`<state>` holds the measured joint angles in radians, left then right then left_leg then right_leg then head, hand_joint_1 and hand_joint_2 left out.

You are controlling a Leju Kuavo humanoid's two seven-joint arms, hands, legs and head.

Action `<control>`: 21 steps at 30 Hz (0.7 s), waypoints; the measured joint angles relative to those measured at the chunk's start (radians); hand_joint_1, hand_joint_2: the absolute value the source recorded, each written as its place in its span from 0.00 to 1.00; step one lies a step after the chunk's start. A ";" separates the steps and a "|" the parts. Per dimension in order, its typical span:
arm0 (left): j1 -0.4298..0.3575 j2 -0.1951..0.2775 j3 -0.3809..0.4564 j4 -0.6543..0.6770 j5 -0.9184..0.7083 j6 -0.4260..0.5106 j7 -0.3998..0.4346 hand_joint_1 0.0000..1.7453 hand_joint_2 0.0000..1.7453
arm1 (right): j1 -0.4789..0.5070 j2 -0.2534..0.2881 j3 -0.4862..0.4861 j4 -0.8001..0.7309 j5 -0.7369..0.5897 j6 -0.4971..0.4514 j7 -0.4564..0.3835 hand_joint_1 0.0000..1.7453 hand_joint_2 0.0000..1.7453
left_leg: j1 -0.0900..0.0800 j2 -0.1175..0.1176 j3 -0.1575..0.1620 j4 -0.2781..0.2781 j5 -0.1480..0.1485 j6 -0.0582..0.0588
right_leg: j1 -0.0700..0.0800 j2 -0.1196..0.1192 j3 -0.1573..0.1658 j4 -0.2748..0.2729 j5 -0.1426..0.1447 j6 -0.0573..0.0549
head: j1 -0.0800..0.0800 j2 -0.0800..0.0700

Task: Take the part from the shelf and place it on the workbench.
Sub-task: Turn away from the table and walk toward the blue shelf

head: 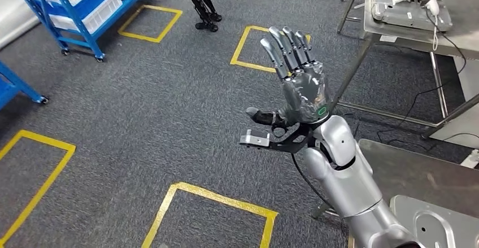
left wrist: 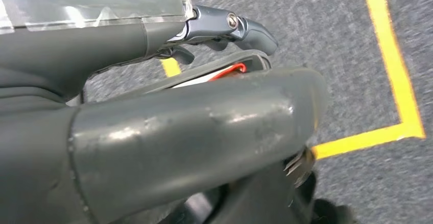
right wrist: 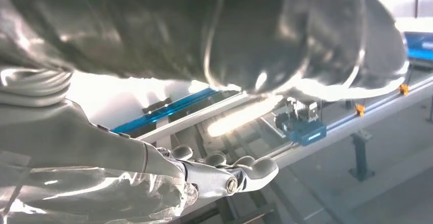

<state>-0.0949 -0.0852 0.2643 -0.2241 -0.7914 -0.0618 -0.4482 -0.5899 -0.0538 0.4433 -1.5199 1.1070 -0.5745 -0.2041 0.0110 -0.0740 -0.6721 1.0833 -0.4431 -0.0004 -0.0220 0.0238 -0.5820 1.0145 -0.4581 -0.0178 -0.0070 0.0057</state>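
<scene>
My right hand (head: 299, 81) is raised in front of me over the carpet, fingers stretched out and apart, with nothing in it. In the right wrist view its fingers (right wrist: 240, 175) point up toward ceiling lights. A grey stamped metal part (head: 438, 222) with holes lies flat on the steel workbench (head: 404, 172) at the lower right, beside my right forearm and apart from the hand. The blue shelf (head: 85, 11) with white bins stands far off at the upper left. My left hand (left wrist: 204, 132) hangs over the floor, its fingers (left wrist: 240, 27) extended and holding nothing.
Yellow tape squares (head: 254, 47) mark the grey carpet. A second steel table (head: 406, 11) with white equipment and cables stands at the upper right. Another robot's dark legs (head: 203, 8) stand at the top centre. A blue frame (head: 17, 87) juts in at the left edge.
</scene>
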 joint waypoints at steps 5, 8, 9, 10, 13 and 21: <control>0.003 0.004 0.000 0.000 0.000 0.000 0.003 0.00 0.00 | 0.009 0.002 0.000 0.012 -0.001 -0.001 -0.004 0.00 0.00 | 0.005 0.068 -0.085 0.191 -0.072 -0.013 | 0.006 -0.070 0.003 0.002 -0.006 -0.005 | -0.004 0.000; 0.004 0.006 0.000 0.001 0.000 0.001 0.004 0.00 0.00 | 0.010 0.002 0.000 0.014 -0.001 -0.001 -0.004 0.00 0.00 | 0.000 0.108 0.017 0.011 0.004 -0.006 | 0.010 -0.105 0.007 0.008 -0.016 0.004 | -0.004 0.000; 0.003 0.007 0.000 0.001 0.000 0.001 0.004 0.00 0.00 | 0.010 0.002 0.000 0.014 -0.001 -0.001 -0.004 0.00 0.00 | -0.004 0.120 0.041 -0.034 0.014 0.001 | 0.012 -0.114 0.009 0.009 -0.019 0.009 | -0.004 0.000; 0.002 0.007 0.000 0.001 0.000 0.001 0.004 0.00 0.00 | 0.009 0.002 0.000 0.014 -0.001 -0.001 -0.004 0.00 0.00 | -0.008 0.127 0.052 -0.056 0.016 0.006 | 0.015 -0.122 0.011 0.010 -0.022 0.013 | -0.004 0.000; 0.006 0.008 0.001 0.001 0.000 0.001 0.005 0.00 0.00 | 0.009 0.006 0.000 0.014 -0.001 -0.001 -0.004 0.00 0.00 | -0.008 0.101 0.054 -0.067 0.019 0.023 | 0.016 -0.133 0.018 0.010 -0.029 0.029 | -0.003 0.000; 0.004 0.010 0.001 0.003 -0.005 -0.002 0.014 0.00 0.00 | 0.017 0.006 -0.001 0.023 -0.012 0.000 -0.004 0.00 0.00 | -0.003 0.012 0.059 -0.073 0.027 0.042 | 0.008 -0.021 -0.097 0.229 -0.100 0.040 | -0.003 0.000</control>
<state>-0.0907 -0.0752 0.2652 -0.2212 -0.7960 -0.0633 -0.4340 -0.5726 -0.0478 0.4424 -1.4965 1.0949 -0.5744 -0.2084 0.0082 -0.0625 -0.6128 1.0101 -0.4165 0.0420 -0.0136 0.0023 -0.6787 1.2431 -0.5578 0.0218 -0.0095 0.0057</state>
